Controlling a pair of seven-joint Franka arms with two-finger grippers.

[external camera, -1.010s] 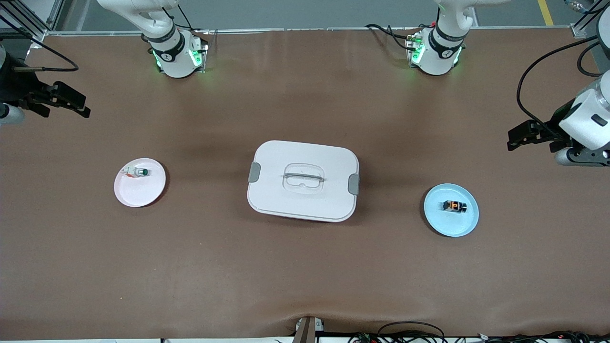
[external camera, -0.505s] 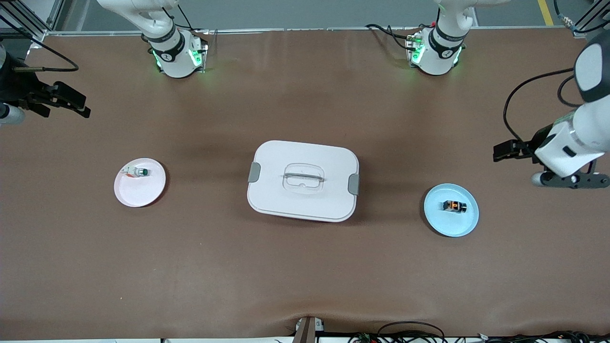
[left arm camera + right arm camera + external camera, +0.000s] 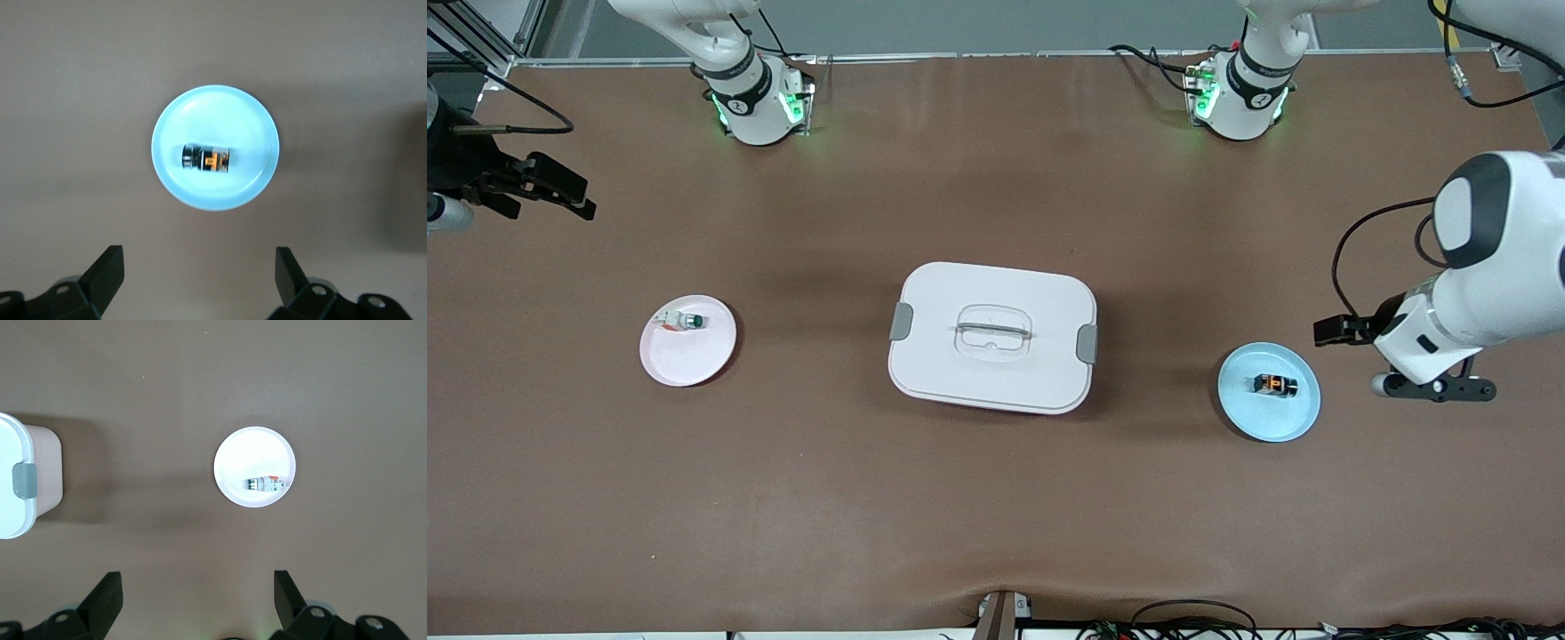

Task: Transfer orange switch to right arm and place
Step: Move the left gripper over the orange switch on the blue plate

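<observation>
Orange switch point(image 3: 205, 159) looks light, rigid; left gripper point(image 3: 200, 280), spread, should pinch its 2 long sides; right gripper point(image 3: 197, 603) waits spread

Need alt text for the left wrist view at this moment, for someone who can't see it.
The orange switch lies on its side in the middle of a light blue plate on the brown table. The left claw hangs open above the table beside the plate, holding nothing.
</observation>
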